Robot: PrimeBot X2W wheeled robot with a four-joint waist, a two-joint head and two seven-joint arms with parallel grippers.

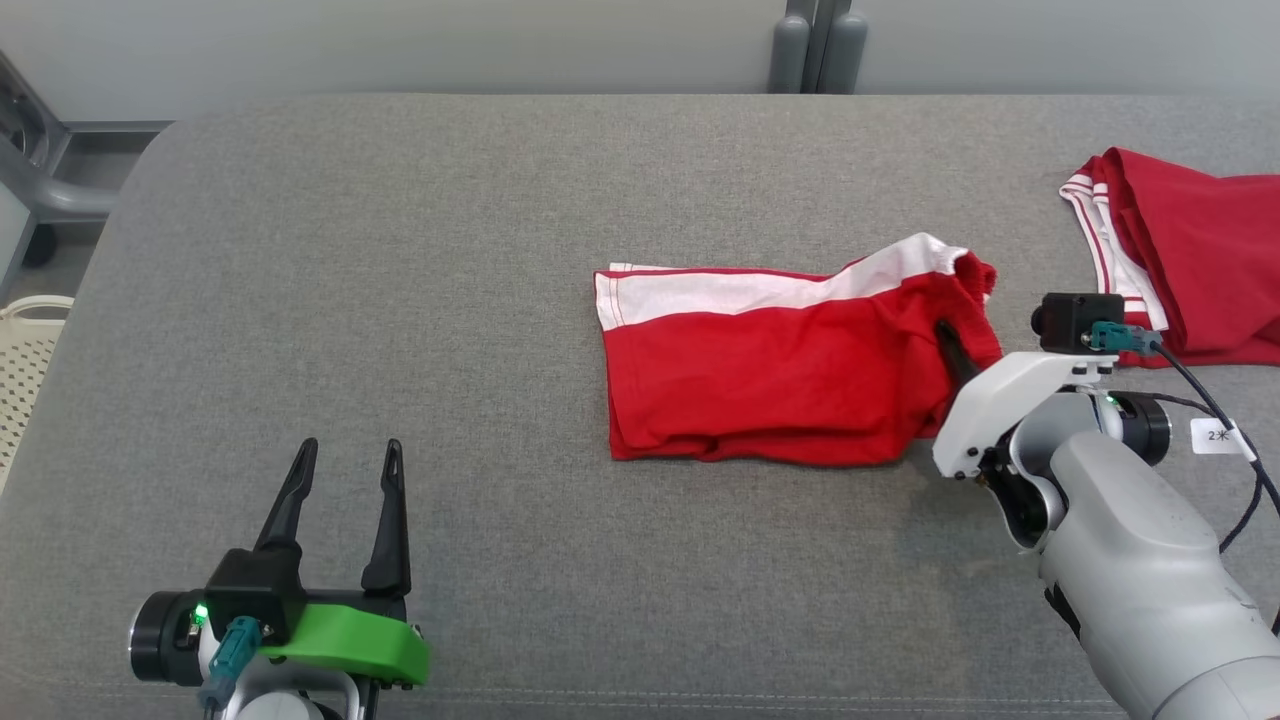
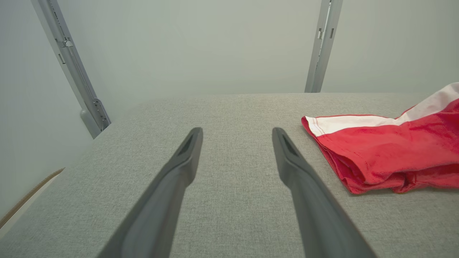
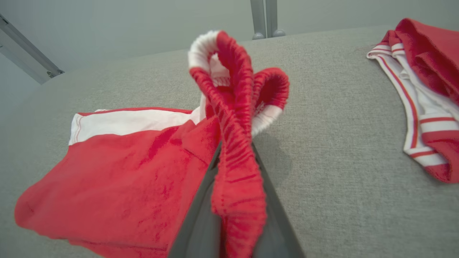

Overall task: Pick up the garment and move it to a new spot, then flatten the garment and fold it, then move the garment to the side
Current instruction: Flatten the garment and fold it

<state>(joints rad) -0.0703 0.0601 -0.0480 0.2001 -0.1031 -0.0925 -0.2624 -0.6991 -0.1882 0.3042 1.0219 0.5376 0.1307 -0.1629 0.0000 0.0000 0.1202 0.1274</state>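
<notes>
The garment (image 1: 780,375), red shorts with a white side band, lies folded in the middle of the grey table (image 1: 450,250); it also shows in the left wrist view (image 2: 387,154) and the right wrist view (image 3: 118,168). My right gripper (image 1: 950,340) is shut on its right end. There the elastic waistband (image 3: 233,107) is pinched between the two dark fingers and bunches up above them. My left gripper (image 1: 345,455) stands open near the front left of the table, well apart from the garment, with nothing between its fingers (image 2: 186,150).
A second red garment with red-and-white striped trim (image 1: 1180,260) lies at the table's right edge, just behind my right wrist; it also shows in the right wrist view (image 3: 426,89). A perforated cream basket (image 1: 25,360) stands off the table's left side. Grey posts (image 1: 815,45) rise behind the table.
</notes>
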